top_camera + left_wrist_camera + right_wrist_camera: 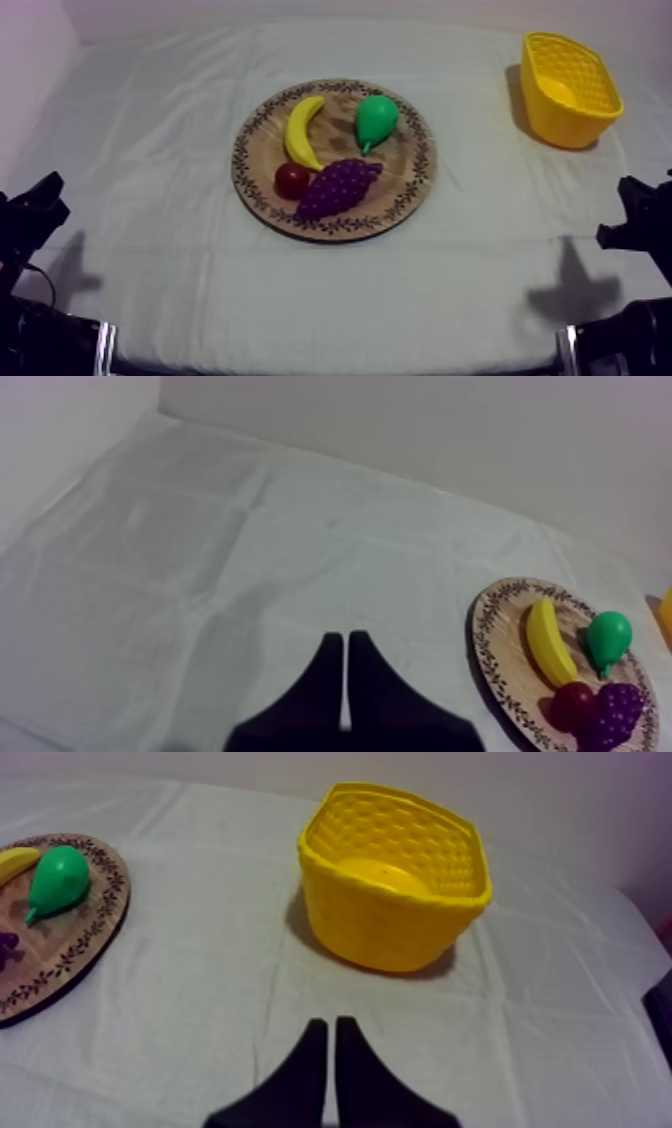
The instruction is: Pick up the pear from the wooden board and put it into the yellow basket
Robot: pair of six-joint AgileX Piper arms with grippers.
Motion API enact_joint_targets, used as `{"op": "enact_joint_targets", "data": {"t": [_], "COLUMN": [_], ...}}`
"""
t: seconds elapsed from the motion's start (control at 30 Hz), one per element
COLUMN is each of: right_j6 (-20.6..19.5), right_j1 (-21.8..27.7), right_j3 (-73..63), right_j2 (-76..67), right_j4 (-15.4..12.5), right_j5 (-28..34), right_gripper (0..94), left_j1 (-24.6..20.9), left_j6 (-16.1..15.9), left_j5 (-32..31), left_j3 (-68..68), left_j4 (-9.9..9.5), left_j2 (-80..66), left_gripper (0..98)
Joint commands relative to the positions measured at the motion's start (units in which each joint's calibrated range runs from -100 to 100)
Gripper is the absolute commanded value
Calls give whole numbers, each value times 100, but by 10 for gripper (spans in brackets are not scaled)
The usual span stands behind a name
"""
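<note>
**Pear [376,120] on the board [412,168], jaws together on both sides**

Top view: The board sits mid-table on the cloth [150,150] and carries four fruits. The banana [303,130] lies at its upper left and the pear at its upper right. The red fruit [291,179] is lower left, touching the grapes [340,187]. The basket [600,110] stands upright, well apart at the far right. You see a paler yellow patch inside it, and you cannot tell whether that is a thing or the floor. Your left gripper [40,200] rests low at the left edge and your right gripper [628,212] low at the right edge, both well apart from the pear. The pear is bright green and smooth, its narrow end pointing toward the grapes.

Left wrist view: Your left fingers lie together as a narrow wedge over bare cloth, gripping nothing. The pear lies on the board past the banana, well away from them.

Right wrist view: Your right fingers are also pressed together on nothing, over cloth in front of the basket. The pear lies near the board's rim on the basket's side, apart from the fingers.
</note>
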Motion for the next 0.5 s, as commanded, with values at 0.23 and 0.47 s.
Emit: {"op": "enact_joint_targets", "data": {"t": [0.23, 0.47], "right_j6": [-22, 54], "right_j1": [3, 3], "right_j3": [0, 0], "right_j2": [0, 0], "right_j4": [-2, -3], "right_j5": [4, 9], "right_gripper": [6, 5], "left_j1": [1, 1], "left_j6": [1, 1], "left_j5": [-1, -1], "left_j3": [5, 5], "left_j4": [1, 1], "left_j2": [0, 0], "left_gripper": [1, 1]}}
